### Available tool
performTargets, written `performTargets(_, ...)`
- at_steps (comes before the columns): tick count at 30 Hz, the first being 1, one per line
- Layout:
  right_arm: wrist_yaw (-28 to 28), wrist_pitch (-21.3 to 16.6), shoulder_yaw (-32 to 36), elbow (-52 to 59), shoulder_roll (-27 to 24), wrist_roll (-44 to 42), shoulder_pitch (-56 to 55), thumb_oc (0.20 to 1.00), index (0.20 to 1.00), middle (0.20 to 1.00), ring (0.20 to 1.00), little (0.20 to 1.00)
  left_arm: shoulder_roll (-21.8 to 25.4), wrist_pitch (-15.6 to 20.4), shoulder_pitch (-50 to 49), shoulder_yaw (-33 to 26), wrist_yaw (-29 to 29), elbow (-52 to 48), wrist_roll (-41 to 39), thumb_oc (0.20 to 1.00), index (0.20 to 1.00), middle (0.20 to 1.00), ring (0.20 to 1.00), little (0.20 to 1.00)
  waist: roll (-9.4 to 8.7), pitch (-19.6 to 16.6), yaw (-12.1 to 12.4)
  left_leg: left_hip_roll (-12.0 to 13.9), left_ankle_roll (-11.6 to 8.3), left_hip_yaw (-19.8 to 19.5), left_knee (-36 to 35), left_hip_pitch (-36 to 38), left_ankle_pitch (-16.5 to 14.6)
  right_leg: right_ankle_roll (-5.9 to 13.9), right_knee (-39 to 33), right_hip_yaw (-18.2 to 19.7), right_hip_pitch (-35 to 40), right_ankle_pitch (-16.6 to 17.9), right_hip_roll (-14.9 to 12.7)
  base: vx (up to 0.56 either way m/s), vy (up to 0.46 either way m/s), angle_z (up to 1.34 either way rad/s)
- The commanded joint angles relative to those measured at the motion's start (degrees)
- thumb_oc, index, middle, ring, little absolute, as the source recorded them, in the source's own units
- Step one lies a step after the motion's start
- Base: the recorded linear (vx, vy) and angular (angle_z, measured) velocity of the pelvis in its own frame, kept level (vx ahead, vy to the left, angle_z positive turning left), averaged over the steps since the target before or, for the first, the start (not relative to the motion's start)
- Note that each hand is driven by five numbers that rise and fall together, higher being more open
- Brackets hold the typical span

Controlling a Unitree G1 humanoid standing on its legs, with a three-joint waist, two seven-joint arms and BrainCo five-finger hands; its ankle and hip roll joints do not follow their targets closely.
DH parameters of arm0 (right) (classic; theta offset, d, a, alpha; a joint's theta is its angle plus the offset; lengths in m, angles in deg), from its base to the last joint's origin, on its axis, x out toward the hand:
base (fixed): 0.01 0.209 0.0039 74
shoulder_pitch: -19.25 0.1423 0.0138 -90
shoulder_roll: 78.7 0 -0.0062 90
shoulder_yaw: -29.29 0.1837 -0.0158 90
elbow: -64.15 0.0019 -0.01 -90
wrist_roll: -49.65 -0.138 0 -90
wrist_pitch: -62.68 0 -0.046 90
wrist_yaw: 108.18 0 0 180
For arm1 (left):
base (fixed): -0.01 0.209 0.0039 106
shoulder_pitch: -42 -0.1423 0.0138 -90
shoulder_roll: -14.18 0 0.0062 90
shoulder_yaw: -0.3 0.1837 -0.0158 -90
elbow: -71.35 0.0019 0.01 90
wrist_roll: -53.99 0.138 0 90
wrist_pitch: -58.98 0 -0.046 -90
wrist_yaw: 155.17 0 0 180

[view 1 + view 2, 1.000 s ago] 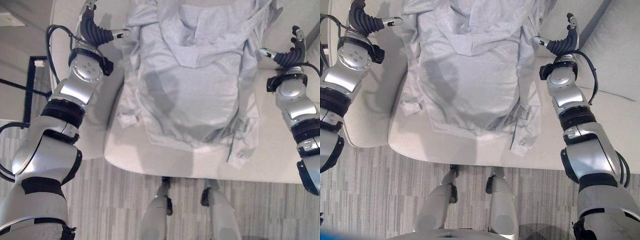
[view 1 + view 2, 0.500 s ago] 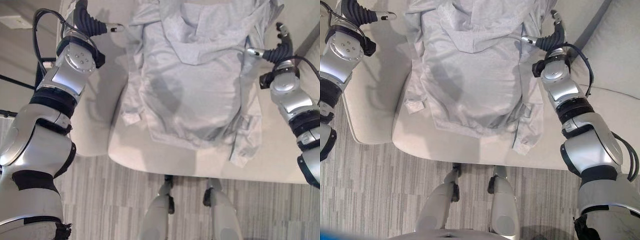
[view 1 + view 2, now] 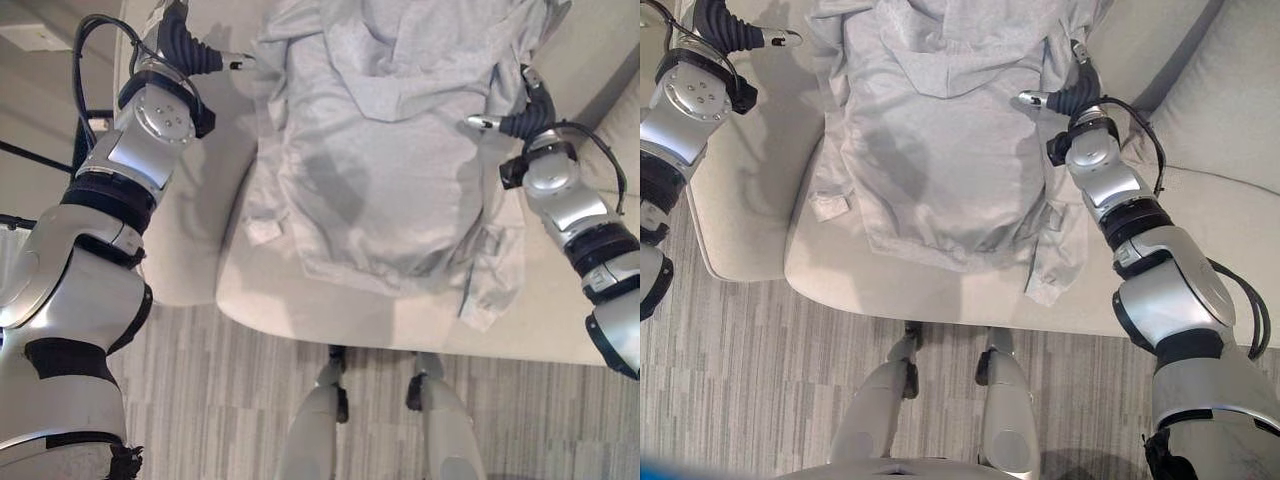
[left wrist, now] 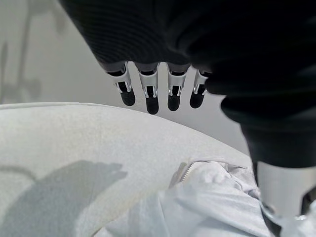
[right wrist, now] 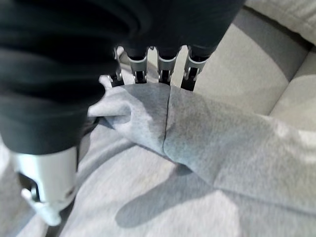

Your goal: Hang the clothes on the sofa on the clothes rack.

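Observation:
A light grey hooded jacket [image 3: 390, 170] lies spread flat on the beige sofa [image 3: 300, 310], hood toward the backrest. My left hand [image 3: 180, 45] hovers over the sofa's left arm, just beside the jacket's left shoulder. Its fingers [image 4: 148, 94] are straight and open, and its thumb sits close to the zipped cloth [image 4: 207, 207]. My right hand [image 3: 528, 108] is at the jacket's right shoulder. There its straight fingers [image 5: 163, 69] meet a raised fold of the grey cloth [image 5: 222, 148], thumb spread apart, nothing pinched.
A large back cushion [image 3: 1230, 90] sits at the sofa's right end. The sofa's padded left arm [image 3: 190, 220] lies under my left arm. A dark metal bar [image 3: 30, 155] stands on the floor to the left. Striped grey floor [image 3: 200, 400] runs along the sofa's front.
My right hand has moved inward from the sofa cushion onto the jacket's right shoulder. My left hand has risen a little and stayed beside the left shoulder.

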Motion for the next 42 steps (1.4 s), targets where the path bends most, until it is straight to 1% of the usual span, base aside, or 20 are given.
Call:
performTargets(1,0.78,-2.34,-0.97,0.14,-0.08,-2.23,3.69,1.000,1.000,1.000,1.000,1.000,-0.03,0.71,5.31,3.04,-0.09,4.84,0.61,1.000,1.000,1.000,1.000,1.000,2.93,-2.51,1.28,0.79,-5.02,-0.48,-5.06,1.21,3.62,10.65,0.82,-1.11,1.96,-3.38,-1.18,0.00,0.000,0.00)
performTargets(9,1.76,-2.71,-1.27,0.93,1.05,-1.78,5.14,1.000,1.000,1.000,1.000,1.000,-2.06,0.25,6.66,4.21,0.53,6.46,1.49,1.000,1.000,1.000,1.000,1.000,2.86,-2.41,0.11,0.85,-4.95,-0.19,-5.06,-0.10,3.89,10.65,0.82,-0.56,0.35,-2.90,-1.10,0.00,0.000,0.00)
performTargets(10,2.08,-2.84,-1.38,1.42,1.14,-1.55,5.73,1.000,1.000,1.000,1.000,1.000,-2.70,0.14,7.20,4.41,0.79,7.10,1.31,1.000,1.000,1.000,1.000,1.000,2.79,-2.43,-0.32,0.93,-4.93,-0.12,-5.06,-0.58,4.01,10.65,0.82,-0.35,-0.33,-2.73,-1.13,0.01,-0.001,-0.05)
performTargets(19,2.69,-3.62,-1.32,3.26,1.37,-1.71,7.10,1.000,1.000,1.000,1.000,1.000,-3.11,0.08,8.39,5.52,1.52,8.87,1.76,1.000,1.000,1.000,1.000,1.000,2.77,-2.57,-1.59,0.94,-4.92,0.22,-5.06,-1.54,4.10,10.65,0.82,0.29,-1.99,-2.40,-1.03,0.01,0.005,-0.06)
performTargets(24,3.35,-4.70,-0.74,6.91,1.78,-1.40,6.45,1.000,1.000,1.000,1.000,1.000,-3.07,-0.20,9.82,6.21,1.43,9.91,2.69,1.000,1.000,1.000,1.000,1.000,2.69,-2.75,-2.71,1.14,-4.87,0.70,-5.06,-1.50,3.82,10.65,0.82,0.71,-2.35,-2.38,-0.89,0.02,-0.005,-0.07)
performTargets(31,3.60,-5.43,-0.23,9.71,1.02,-0.58,5.45,1.000,1.000,1.000,1.000,1.000,-0.37,-0.09,11.56,6.20,0.63,10.32,2.18,1.000,1.000,1.000,1.000,1.000,3.01,-3.01,-3.40,1.26,-4.88,1.20,-5.06,-1.27,3.57,10.65,0.82,0.84,-2.54,-2.21,-0.92,0.01,0.008,-0.04)
performTargets(35,3.57,-5.51,-0.23,10.13,1.29,-0.14,4.74,1.000,1.000,1.000,1.000,1.000,1.13,-0.18,11.56,5.78,0.35,10.67,1.81,1.000,1.000,1.000,1.000,1.000,2.86,-3.03,-3.23,1.33,-4.82,1.24,-5.06,-0.84,3.17,10.65,0.82,0.63,-2.32,-2.47,-0.78,0.01,0.006,-0.03)
performTargets(38,3.43,-5.53,-0.29,12.14,1.09,0.31,4.22,1.000,1.000,1.000,1.000,1.000,4.28,-0.45,10.58,4.49,-0.13,9.41,1.87,1.000,1.000,1.000,1.000,1.000,2.01,-2.51,-2.65,1.78,-4.46,1.90,-5.06,0.38,2.39,10.65,0.82,-1.15,-1.07,-2.63,-0.22,0.02,0.012,-0.07)
performTargets(39,3.47,-5.50,-0.02,13.06,0.76,0.28,3.82,1.000,1.000,1.000,1.000,1.000,4.69,-0.49,10.62,4.03,-0.60,8.71,1.77,1.000,1.000,1.000,1.000,1.000,1.67,-2.16,-2.72,1.95,-4.25,1.95,-5.06,0.70,2.25,10.65,1.00,-1.34,-0.74,-2.67,-0.14,0.01,-0.074,-0.17)
performTargets(41,3.32,-5.52,0.34,13.87,0.35,0.21,3.33,1.000,1.000,1.000,1.000,1.000,4.95,-0.47,10.20,3.39,-0.99,8.18,1.73,1.000,1.000,1.000,1.000,1.000,1.48,-1.75,-2.71,2.20,-4.15,1.98,-5.06,1.15,2.20,10.65,1.13,-0.95,-0.39,-3.17,-0.01,0.01,-0.082,-0.15)
performTargets(42,3.44,-5.63,0.71,14.06,-0.27,0.20,3.02,1.000,1.000,1.000,1.000,1.000,5.06,-0.57,9.93,3.21,-1.45,7.68,1.94,1.000,1.000,1.000,1.000,1.000,1.02,-1.15,-2.82,2.29,-3.96,1.54,-3.46,1.21,1.23,10.65,1.55,0.22,0.24,-4.10,0.10,-0.02,-0.095,-0.15)
